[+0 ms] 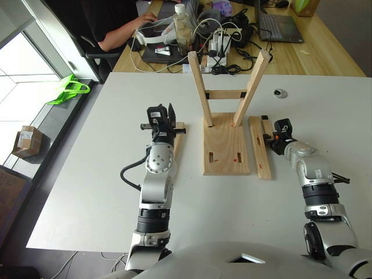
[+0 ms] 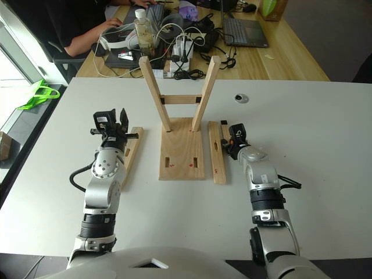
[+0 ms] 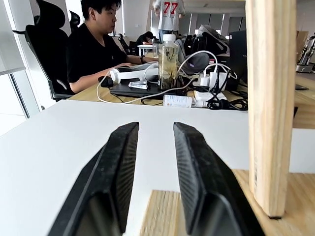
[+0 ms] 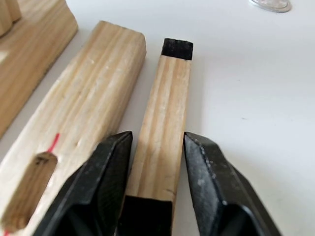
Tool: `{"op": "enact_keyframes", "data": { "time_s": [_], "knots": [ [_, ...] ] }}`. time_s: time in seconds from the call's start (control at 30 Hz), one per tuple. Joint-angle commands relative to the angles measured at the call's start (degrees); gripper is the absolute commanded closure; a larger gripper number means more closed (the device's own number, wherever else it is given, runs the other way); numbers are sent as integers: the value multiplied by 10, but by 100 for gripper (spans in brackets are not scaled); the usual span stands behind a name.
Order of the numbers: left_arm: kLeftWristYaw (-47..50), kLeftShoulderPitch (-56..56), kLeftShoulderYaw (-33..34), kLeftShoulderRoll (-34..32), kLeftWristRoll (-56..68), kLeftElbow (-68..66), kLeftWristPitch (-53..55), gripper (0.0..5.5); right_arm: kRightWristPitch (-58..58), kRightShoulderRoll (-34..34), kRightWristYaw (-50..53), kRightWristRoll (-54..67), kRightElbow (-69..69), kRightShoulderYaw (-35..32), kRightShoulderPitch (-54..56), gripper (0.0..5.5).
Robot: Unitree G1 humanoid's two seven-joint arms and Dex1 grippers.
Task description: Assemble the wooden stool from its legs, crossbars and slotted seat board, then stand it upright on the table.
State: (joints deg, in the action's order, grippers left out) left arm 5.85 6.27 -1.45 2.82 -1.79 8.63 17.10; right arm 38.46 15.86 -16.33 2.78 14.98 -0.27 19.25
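The left gripper (image 3: 155, 127) hovers released, its two black fingers (image 3: 115, 177) parted over the end of a loose leg (image 2: 132, 151) lying flat on the white table (image 1: 87, 174), just left of the seat board. The right gripper (image 4: 158, 137) is low at the board's other side, fingers spread to either side of a slim loose crossbar (image 4: 167, 98) with a thin gap on each side, so it is not clenched. This crossbar is pale wood with black ends and lies on the table just beside a second loose leg (image 4: 93, 98), a thicker plank with a slot and a red mark.

Between the arms the slotted seat board (image 1: 224, 145) lies flat, light pine, with two short slots near its near edge and small red marks. From its far end two legs (image 1: 199, 87) (image 1: 253, 87) rise and splay outward, joined by a fitted crossbar (image 1: 225, 94).

Farther off, a round grommet (image 1: 281, 92) sits in the tabletop; on the wooden desk (image 1: 325, 58) beyond stand a bottle (image 1: 182, 26), a laptop (image 1: 279, 26) and tangled cables (image 1: 224, 40).
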Motion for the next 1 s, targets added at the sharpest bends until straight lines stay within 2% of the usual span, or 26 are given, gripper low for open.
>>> {"op": "enact_keyframes", "data": {
  "time_s": [0.03, 0.17, 0.27, 0.63, 1.0],
  "knots": [
    [-32, -3, -5, -11, 19, 26, 98, 422, 16, 11, 6, -12, 23, 5, -11, 373],
    [-62, 0, -1, -18, 47, 39, 231, 422, 24, 4, 14, 2, 31, -12, -8, 373],
    [-66, 3, -6, -29, 44, 51, 261, 422, 68, -18, 24, 41, 28, -55, 0, 373],
    [-47, 5, -26, -12, 39, 72, 277, 422, 62, 14, 3, 26, -5, -11, -7, 373],
    [-34, 3, -30, -7, 31, 81, 276, 422, 22, 17, 16, 18, -29, -18, 1, 373]
  ]
}}
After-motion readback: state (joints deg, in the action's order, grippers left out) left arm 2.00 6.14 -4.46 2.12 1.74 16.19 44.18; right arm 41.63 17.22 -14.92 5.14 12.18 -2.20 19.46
